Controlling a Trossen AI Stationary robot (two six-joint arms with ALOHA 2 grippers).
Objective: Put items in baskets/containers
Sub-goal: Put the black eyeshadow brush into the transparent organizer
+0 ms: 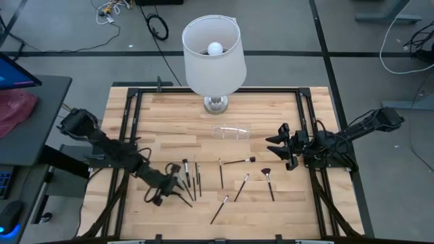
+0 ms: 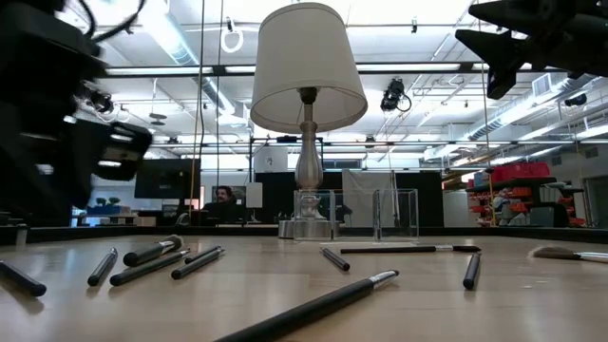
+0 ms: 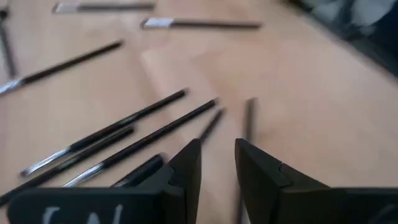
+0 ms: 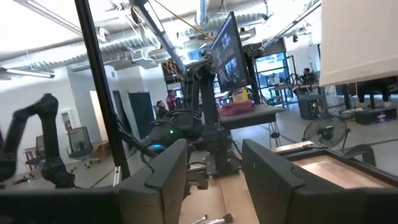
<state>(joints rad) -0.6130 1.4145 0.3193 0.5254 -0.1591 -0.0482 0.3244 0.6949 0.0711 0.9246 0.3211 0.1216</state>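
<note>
Several thin makeup brushes [image 1: 221, 173] lie flat on the wooden table, dark-handled, one fan-shaped [image 1: 266, 173]. They also show in the low view [image 2: 152, 266]. The small clear box [image 1: 230, 131] stands near the lamp's base, seen too in the low view [image 2: 395, 216]. My left gripper [image 1: 178, 187] is open, low over the left cluster of brushes [image 3: 134, 118]. Its fingers [image 3: 217, 158] point at the table beside them and touch none that I can see. My right gripper [image 1: 277, 145] is open, raised over the table's right side and empty [image 4: 214, 165].
A white-shaded lamp [image 1: 213, 54] stands at the table's far middle, its base [image 2: 309, 226] just beside the clear box. A black frame [image 1: 129, 129] borders the tabletop. Bare wood lies between the brushes and the box. People and desks show in the room beyond.
</note>
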